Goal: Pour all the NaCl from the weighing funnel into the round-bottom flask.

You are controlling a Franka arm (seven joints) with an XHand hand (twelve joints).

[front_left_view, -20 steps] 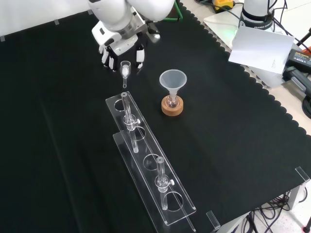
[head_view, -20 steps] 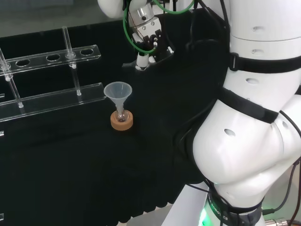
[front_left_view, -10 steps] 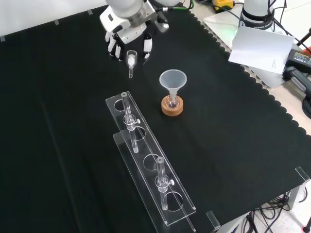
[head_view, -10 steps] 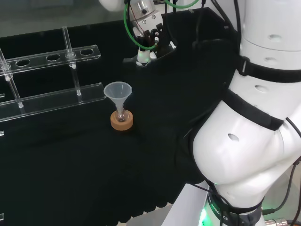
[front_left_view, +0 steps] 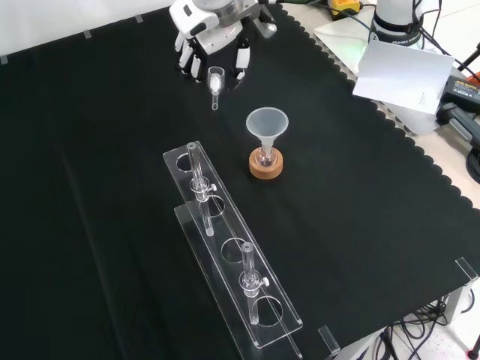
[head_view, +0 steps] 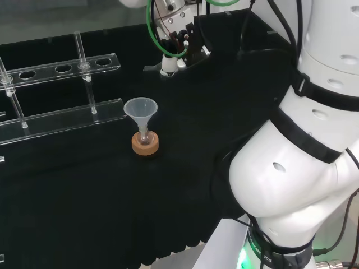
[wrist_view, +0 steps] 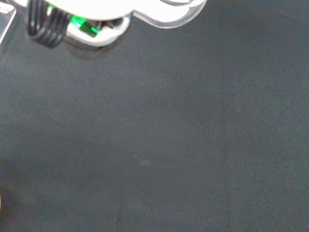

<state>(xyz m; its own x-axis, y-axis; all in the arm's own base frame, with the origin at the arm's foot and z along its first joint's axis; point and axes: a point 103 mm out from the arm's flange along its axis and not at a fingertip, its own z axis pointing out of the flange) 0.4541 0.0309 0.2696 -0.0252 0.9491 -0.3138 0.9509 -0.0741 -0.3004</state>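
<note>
- Head view: The hand [head_view: 175, 40] is at the far edge of the cloth, above and to the right of the round-bottom flask [head_view: 145, 136]. The flask sits upright in a cork ring [head_view: 145, 145] with a clear funnel [head_view: 140, 109] seated in its neck. The hand carries a small pale vessel, taken to be the weighing funnel [head_view: 168, 63], with its stem pointing left. A clear tube rack [head_view: 61, 95] stands to the left of the flask.
- Front view: The hand is at the top of the view, fingers pointing down toward the cloth [front_left_view: 112, 187]. The fingers are curled round the weighing funnel's cup, which hangs between them with the stem below. The weighing funnel is held clear of the cloth, well apart from the flask and up-left of it. Whether NaCl is in it cannot be told.
- Wrist view: Bare black cloth, with a blurred white part of the hand at one edge.
- Step in hand, as a judgement: transport of the held weighing funnel; nothing poured yet. The next move calls for bringing the stem over the funnel mouth, then tilting the weighing funnel until it empties.
</note>
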